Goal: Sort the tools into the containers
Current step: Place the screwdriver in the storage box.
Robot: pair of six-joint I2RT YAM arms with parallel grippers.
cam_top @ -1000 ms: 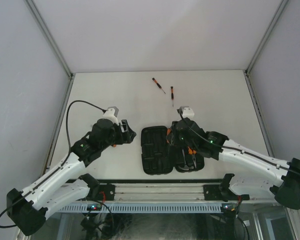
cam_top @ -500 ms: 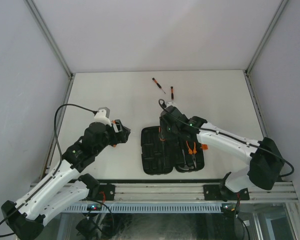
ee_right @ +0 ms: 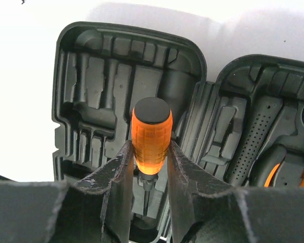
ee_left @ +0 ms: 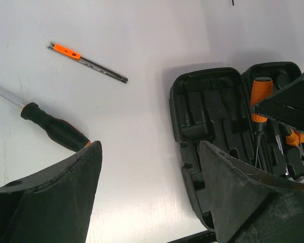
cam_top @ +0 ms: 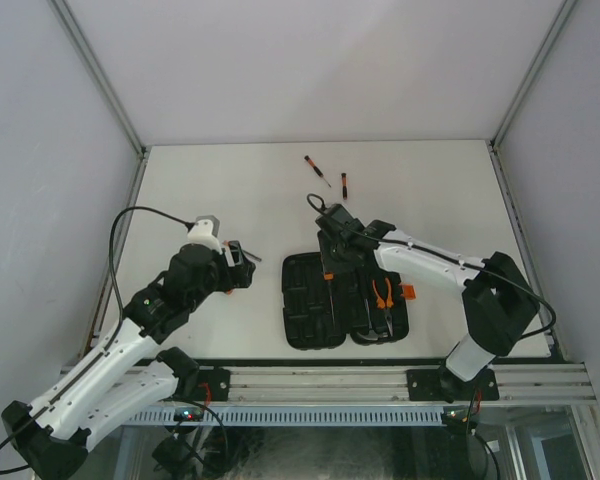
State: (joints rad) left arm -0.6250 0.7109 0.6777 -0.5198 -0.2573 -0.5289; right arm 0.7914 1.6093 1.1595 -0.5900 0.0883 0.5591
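Observation:
The black tool case point(cam_top: 310, 310) lies open near the front, with pliers point(cam_top: 384, 296) and an orange latch point(cam_top: 408, 292) in its right half. My right gripper point(cam_top: 331, 252) is shut on an orange-handled screwdriver point(ee_right: 151, 132) and holds it upright over the case's hinge point(ee_right: 192, 116). My left gripper point(ee_left: 149, 172) is open and empty above the table, left of the case point(ee_left: 213, 116). A black-handled screwdriver point(ee_left: 53, 129) and a thin orange-tipped bit point(ee_left: 86, 62) lie by it. Two thin screwdrivers point(cam_top: 317, 170) point(cam_top: 344, 185) lie at the back.
The table's white walls stand at the left, right and back. A metal rail point(cam_top: 320, 382) runs along the front edge behind the arm bases. A black dotted tool handle point(ee_right: 251, 147) sits in the case's right half.
My right gripper has come down over the case's middle, still holding the screwdriver. My left gripper has drawn slightly left, away from the case.

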